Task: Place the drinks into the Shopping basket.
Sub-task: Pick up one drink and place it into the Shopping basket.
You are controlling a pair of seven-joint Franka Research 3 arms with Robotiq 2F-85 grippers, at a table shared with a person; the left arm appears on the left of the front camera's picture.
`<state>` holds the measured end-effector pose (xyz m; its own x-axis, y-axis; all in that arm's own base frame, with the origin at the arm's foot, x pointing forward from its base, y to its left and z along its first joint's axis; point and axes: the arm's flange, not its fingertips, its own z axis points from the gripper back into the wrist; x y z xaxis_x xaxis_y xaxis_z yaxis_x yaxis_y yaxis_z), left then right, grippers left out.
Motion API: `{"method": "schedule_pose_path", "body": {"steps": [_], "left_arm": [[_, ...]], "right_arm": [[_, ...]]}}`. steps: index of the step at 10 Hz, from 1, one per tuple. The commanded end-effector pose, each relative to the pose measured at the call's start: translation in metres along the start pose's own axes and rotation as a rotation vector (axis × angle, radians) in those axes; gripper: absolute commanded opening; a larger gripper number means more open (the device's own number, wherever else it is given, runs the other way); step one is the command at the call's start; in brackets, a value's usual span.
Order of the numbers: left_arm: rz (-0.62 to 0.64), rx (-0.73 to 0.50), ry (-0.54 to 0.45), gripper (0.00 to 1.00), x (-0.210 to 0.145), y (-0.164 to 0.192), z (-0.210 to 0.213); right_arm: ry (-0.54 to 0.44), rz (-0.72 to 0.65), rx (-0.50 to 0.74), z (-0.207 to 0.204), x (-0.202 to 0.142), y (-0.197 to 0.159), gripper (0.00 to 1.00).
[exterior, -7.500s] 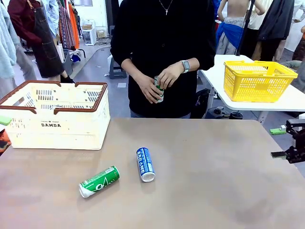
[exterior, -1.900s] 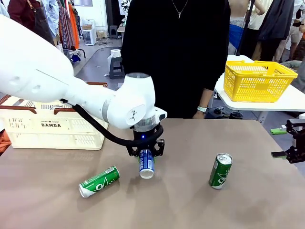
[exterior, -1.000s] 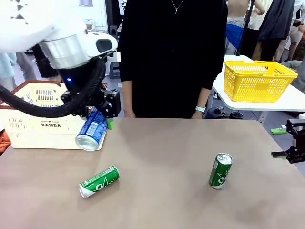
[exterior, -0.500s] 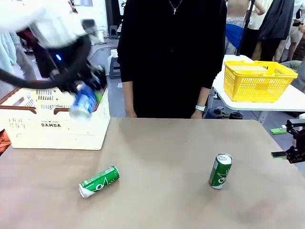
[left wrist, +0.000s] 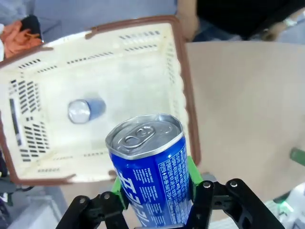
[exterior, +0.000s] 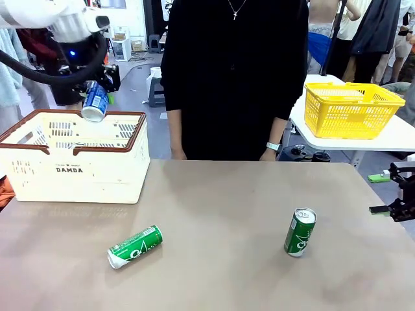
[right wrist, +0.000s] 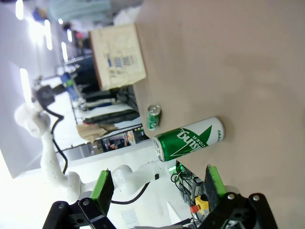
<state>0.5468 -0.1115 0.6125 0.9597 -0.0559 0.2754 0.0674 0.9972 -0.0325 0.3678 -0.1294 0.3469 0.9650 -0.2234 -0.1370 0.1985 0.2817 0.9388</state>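
Pincer's (left wrist: pixel 155 187) can (left wrist: pixel 145 152) over basket's (left wrist: pixel 184 90) second can (left wrist: pixel 85 110)

Looks along the right gripper (right wrist: pixel 158 170), green pads spread wide with nothing in between. Meets, just beyond the fingertips and roughly centred between them, a green can (right wrist: pixel 188 139) with white lettering, base touching the brown table (right wrist: pixel 228 52), silver top pointing away from that surface. Finds a second green can (right wrist: pixel 153 117) farther out from the pincer, past the first and apart from it. Reaches, farthest from the pincer, the cream Shopping basket (right wrist: pixel 119 59) with slotted side and brown rim, resting on the same table.
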Motion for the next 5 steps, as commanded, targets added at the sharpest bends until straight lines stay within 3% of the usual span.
{"method": "schedule_pose_path", "body": {"steps": [1,2,5], "left_arm": [[0.014,-0.024,-0.011,0.00,-0.004,-0.013,0.009],[0.000,0.000,0.000,0.00,0.000,0.000,0.000],[-0.005,0.000,0.010,0.00,0.004,-0.005,-0.010]], "right_arm": [[0.009,-0.016,-0.005,0.002,-0.002,0.006,1.00],[0.009,-0.016,-0.005,0.002,-0.002,0.006,1.00],[0.009,-0.016,-0.005,0.002,-0.002,0.006,1.00]]}}
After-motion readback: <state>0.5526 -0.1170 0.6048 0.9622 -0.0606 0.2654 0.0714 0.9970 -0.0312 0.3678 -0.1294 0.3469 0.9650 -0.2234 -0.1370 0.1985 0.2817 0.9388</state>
